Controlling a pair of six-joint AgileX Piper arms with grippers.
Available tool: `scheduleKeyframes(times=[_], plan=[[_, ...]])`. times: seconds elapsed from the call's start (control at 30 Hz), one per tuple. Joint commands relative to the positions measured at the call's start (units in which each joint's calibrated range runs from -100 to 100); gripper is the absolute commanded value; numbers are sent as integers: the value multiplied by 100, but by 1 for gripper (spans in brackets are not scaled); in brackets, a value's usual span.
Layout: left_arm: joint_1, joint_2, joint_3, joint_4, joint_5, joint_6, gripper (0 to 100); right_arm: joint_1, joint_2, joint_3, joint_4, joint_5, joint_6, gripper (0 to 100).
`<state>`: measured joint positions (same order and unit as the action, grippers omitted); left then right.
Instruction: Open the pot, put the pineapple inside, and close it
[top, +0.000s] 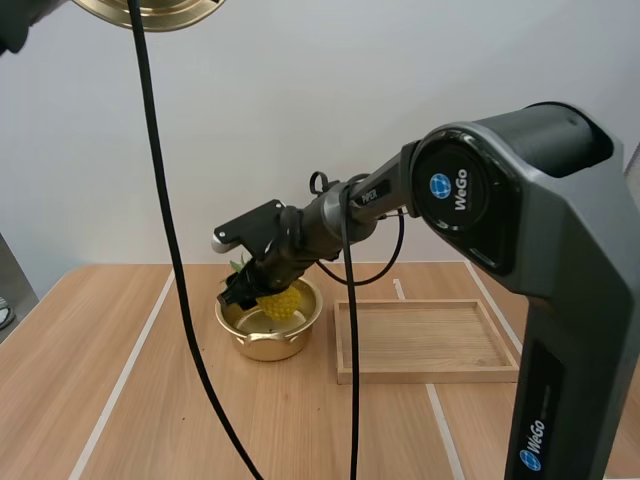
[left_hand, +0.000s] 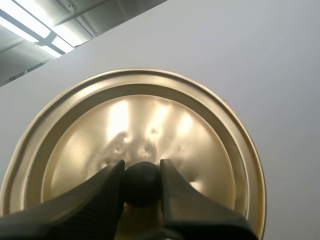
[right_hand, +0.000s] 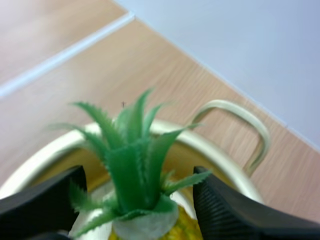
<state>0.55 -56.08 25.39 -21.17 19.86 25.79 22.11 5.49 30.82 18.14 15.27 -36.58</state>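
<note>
My right pincer (right_hand: 137, 187) is open around the yellow green-crowned pineapple (top: 282, 302), which sits in the round golden metal pot (top: 262, 345) at nine o'clock of the wooden tray (top: 425, 345), while my left pincer (left_hand: 142, 172) pinches the black knob (left_hand: 142, 186) of the golden lid (left_hand: 150, 117) aloft.

A shallow wooden tray (top: 428, 376) lies flat on the wooden table (top: 90, 390).

**Pale wall, light wooden counter**

A plain grey-white wall (top: 300, 120) rises behind the counter's (top: 60, 370) far edge. The counter is light wood, with narrow pale stripes (top: 125, 378) running from its near edge toward the far edge. The light is soft and even.
</note>
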Motion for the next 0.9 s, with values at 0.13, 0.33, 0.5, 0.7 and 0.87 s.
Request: scheduleKeyframes(times=[0.13, 0.33, 0.5, 0.7, 0.87], plan=[[-10, -38, -41, -36, -113, -23, 0, -6, -672, -408, 288, 447, -35, 100], [-10, -38, -41, -36, -113, -23, 0, -6, -682, -425, 398, 989, -35, 100], [-10, -38, -41, -36, -113, -23, 0, -6, -628, -425, 407, 1336, -35, 100], [-10, -38, -41, -36, -113, -23, 0, -6, -628, -425, 359, 1731, -35, 100], [-10, -38, -41, -36, -113, -23, 0, -39, -628, -425, 258, 1865, -35, 100]])
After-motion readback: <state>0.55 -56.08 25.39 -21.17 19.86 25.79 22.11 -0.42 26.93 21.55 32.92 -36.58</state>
